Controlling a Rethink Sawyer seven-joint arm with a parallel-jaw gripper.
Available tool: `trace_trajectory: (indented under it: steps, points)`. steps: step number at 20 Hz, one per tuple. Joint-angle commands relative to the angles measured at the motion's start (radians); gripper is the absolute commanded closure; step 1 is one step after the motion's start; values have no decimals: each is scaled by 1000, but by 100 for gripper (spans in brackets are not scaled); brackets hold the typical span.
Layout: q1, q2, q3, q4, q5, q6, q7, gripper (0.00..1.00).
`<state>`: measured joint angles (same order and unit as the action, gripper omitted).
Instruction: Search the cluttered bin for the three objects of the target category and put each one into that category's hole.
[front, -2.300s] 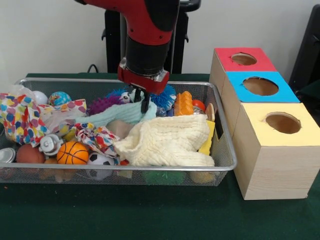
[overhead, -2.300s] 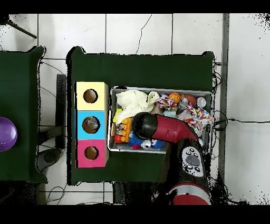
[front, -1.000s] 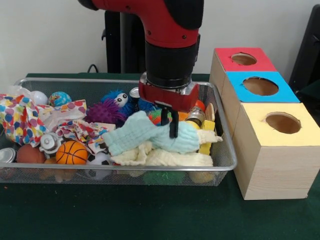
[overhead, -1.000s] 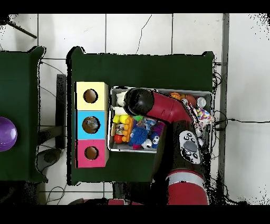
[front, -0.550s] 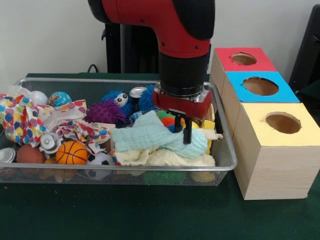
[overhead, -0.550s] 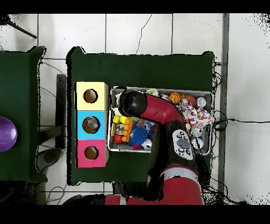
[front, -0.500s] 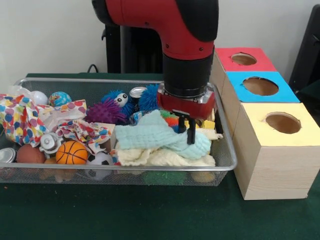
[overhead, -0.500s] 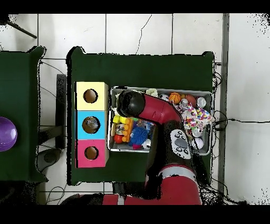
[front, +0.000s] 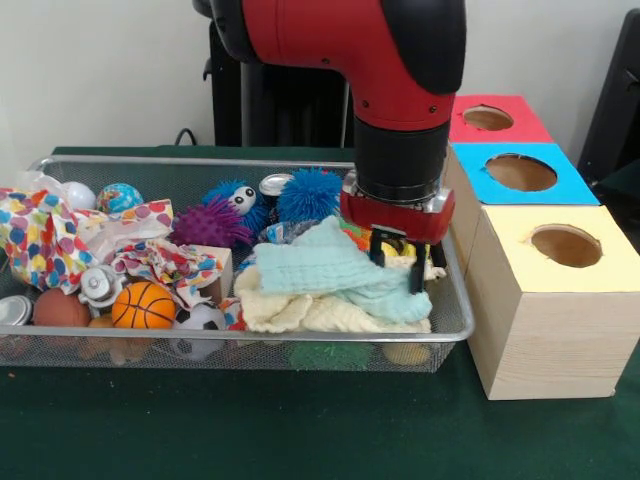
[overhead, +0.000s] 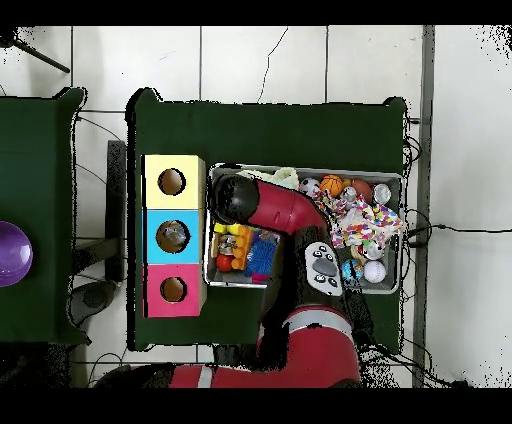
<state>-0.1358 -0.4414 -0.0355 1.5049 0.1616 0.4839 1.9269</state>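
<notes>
Three boxes stand in a row on the desk, right of the wire bin (front: 445, 330): a red box (front: 487, 120) far back, a blue box (front: 520, 172) in the middle, a yellow box (front: 565, 247) nearest. My fingers (front: 397, 262) hang low at the bin's right end, just beside the yellow box. They look open at the pale blue cloth (front: 330, 270), I think. That cloth lies on a cream cloth (front: 300, 313).
</notes>
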Motion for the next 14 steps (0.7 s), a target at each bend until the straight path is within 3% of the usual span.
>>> trace_trajectory:
  steps: [1, 14]
  points:
    - [46, 66, -69, -4, 3, 92, 215, 0]
    - [89, 42, -144, -26, 22, 158, 218, 0]
